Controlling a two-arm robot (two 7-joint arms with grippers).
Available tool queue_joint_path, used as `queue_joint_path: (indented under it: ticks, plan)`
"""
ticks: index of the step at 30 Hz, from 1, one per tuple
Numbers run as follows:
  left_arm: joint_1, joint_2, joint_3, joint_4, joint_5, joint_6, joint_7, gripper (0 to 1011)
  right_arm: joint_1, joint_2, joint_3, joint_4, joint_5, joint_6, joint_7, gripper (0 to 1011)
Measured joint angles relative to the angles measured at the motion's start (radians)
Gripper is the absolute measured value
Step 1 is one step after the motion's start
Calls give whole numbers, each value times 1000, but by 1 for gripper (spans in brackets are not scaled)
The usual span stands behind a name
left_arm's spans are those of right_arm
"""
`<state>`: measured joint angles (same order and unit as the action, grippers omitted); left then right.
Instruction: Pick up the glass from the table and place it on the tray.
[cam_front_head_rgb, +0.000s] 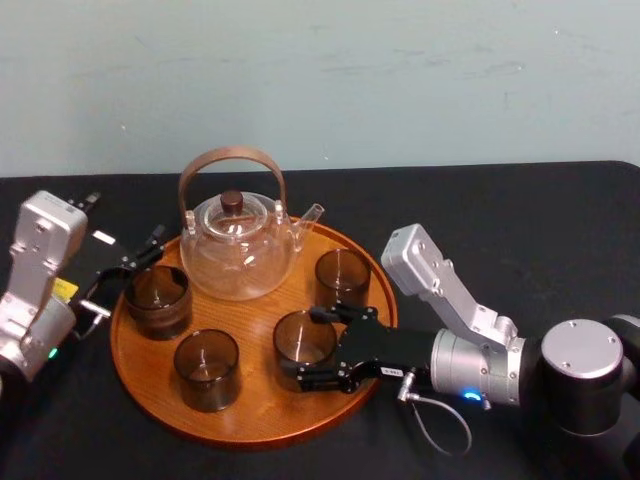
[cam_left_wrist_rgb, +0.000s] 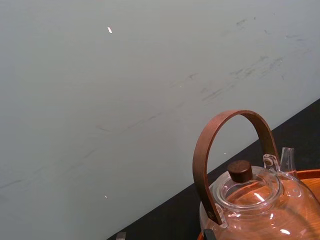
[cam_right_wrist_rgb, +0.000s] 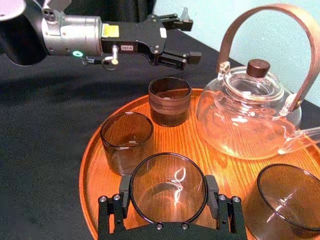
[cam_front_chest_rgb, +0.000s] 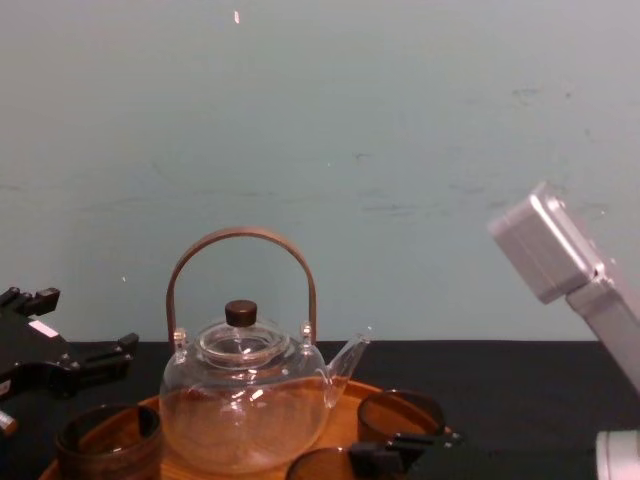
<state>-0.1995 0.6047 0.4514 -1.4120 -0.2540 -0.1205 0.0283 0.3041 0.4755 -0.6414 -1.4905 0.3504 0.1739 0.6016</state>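
Observation:
The round wooden tray (cam_front_head_rgb: 250, 432) lies on the black table and carries several dark glasses. My right gripper (cam_front_head_rgb: 310, 346) reaches in from the right, shut on the glass (cam_front_head_rgb: 300, 338) at the tray's front right. In the right wrist view this glass (cam_right_wrist_rgb: 168, 190) fills the gap, with a pad (cam_right_wrist_rgb: 125, 186) pressed against each side of it. I cannot tell whether its base rests on the wood. My left gripper (cam_front_head_rgb: 122, 278) hovers open just above another glass (cam_front_head_rgb: 157, 300) at the tray's left edge, holding nothing.
A clear glass teapot (cam_front_head_rgb: 238, 250) with a brown hoop handle stands at the back of the tray, spout to the right. Two more glasses stand at the front left (cam_front_head_rgb: 207, 368) and right rear (cam_front_head_rgb: 342, 275). Black table (cam_front_head_rgb: 520, 220) surrounds the tray.

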Motion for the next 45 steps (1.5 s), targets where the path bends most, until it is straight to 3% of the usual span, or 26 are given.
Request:
queue_joint_path:
  ticks: [16,32,38,45]
  plan:
    - [0,0,0,0,0,0,0,1001,15,-15,-10,51,-3,2,6,902]
    - [0,0,0,0,0,0,0,1001,14,-14,-12,51,-7,2,4,904]
    - [0,0,0,0,0,0,0,1001,14,-14,-11,51,-7,2,4,1002]
    - [0,0,0,0,0,0,0,1001,14,-14,-11,50,-6,3,4,1002]
